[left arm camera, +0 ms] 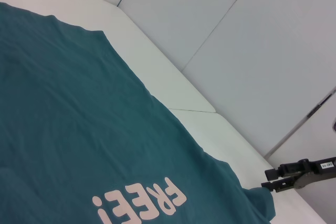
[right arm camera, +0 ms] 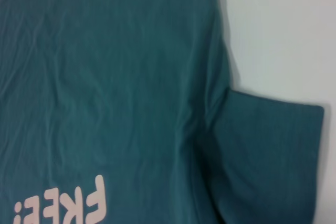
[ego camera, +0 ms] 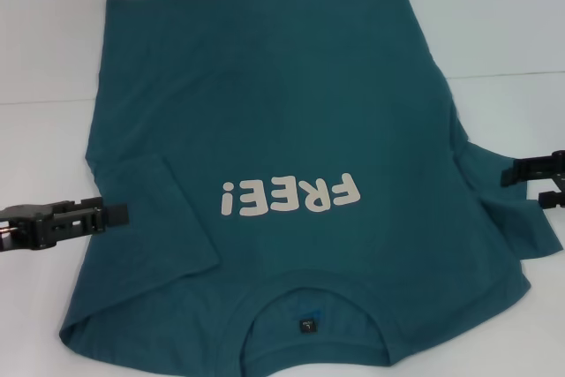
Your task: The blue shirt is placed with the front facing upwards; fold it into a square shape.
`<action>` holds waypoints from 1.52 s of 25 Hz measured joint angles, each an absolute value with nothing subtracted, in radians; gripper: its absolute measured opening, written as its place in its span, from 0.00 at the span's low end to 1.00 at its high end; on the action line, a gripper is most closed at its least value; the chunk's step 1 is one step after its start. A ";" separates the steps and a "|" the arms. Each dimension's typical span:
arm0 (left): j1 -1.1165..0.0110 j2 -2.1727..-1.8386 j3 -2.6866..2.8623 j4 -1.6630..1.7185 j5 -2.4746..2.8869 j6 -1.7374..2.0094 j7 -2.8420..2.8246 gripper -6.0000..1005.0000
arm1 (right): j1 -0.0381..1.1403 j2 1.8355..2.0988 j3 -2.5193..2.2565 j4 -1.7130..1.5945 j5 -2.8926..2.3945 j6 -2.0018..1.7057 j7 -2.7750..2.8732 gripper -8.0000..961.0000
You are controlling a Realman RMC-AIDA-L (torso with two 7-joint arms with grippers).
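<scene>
The blue shirt (ego camera: 291,130) lies front up on the white table (ego camera: 494,24), its collar (ego camera: 311,290) nearest me and the white "FREE!" lettering (ego camera: 291,194) across the chest. The sleeve on my left (ego camera: 154,218) is folded inward onto the body. The sleeve on my right (ego camera: 516,218) lies spread outward. My left gripper (ego camera: 119,214) hovers at the shirt's left edge by the folded sleeve. My right gripper (ego camera: 512,178) hangs open just above the spread sleeve, holding nothing. The left wrist view shows the shirt (left arm camera: 79,129) and the right gripper (left arm camera: 266,179) farther off. The right wrist view shows the shirt (right arm camera: 105,77) and its spread sleeve (right arm camera: 273,156).
A seam line in the table surface (ego camera: 516,74) runs along the far right, behind the shirt. Bare white table borders the shirt on the left (ego camera: 44,147) and on the right. The shirt's collar side lies near the bottom edge of the head view.
</scene>
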State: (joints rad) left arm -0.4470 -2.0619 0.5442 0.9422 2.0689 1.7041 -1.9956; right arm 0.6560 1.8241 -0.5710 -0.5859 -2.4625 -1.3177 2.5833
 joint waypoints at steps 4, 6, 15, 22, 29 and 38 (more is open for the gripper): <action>-0.447 -2.068 0.544 0.942 2.069 1.697 -1.994 0.72 | 0.667 1.824 -0.573 -0.577 -2.475 -1.322 2.593 0.94; -0.447 -2.069 0.545 0.942 2.071 1.694 -1.993 0.72 | 0.668 1.824 -0.574 -0.575 -2.478 -1.329 2.597 0.94; -0.451 -2.074 0.548 0.942 2.072 1.691 -1.994 0.72 | 0.654 1.815 -0.578 -0.573 -2.481 -1.354 2.607 0.94; -0.455 -2.082 0.548 0.942 2.074 1.690 -1.995 0.72 | 0.653 1.839 -0.577 -0.570 -2.479 -1.318 2.601 0.94; -0.450 -2.085 0.548 0.942 2.074 1.685 -1.994 0.72 | 0.656 1.868 -0.573 -0.567 -2.473 -1.271 2.604 0.94; -0.450 -2.085 0.548 0.941 2.074 1.683 -1.995 0.72 | 0.653 1.876 -0.569 -0.578 -2.467 -1.264 2.607 0.82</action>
State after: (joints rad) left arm -0.4499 -2.0852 0.5475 0.9406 2.0740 1.6828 -1.9952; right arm 0.6533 1.8755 -0.5687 -0.5781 -2.4672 -1.2638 2.6072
